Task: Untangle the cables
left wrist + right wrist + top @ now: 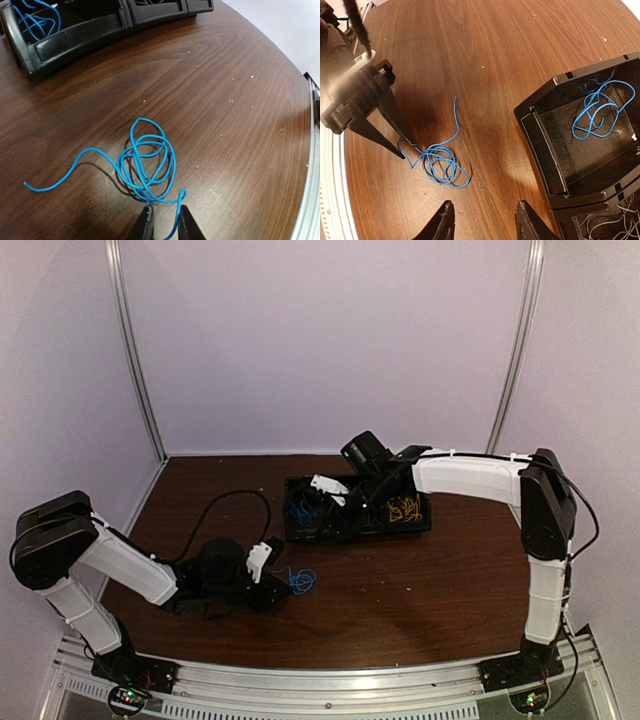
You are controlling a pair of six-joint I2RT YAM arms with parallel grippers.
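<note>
A loose blue cable coil (pixel 145 162) lies on the brown table, also in the top view (pixel 300 580) and the right wrist view (pixel 437 165). My left gripper (pixel 164 210) is low at the coil's near edge. Its jaws are slightly apart, with one blue strand running between the fingers. It also shows in the right wrist view (pixel 405 149). A second blue cable (pixel 597 112) lies in the left compartment of the black tray (pixel 545 150). A yellow cable (pixel 405 508) lies in the tray's right compartment. My right gripper (pixel 485 222) is open and empty, above the table by the tray's left end.
The black tray (pixel 300 530) stands at the table's middle back, and its near wall shows in the left wrist view (pixel 75 40). Thin pale-looking wires (pixel 605 225) fill another compartment. The left arm's thick black cable (pixel 240 498) loops over the table's left side.
</note>
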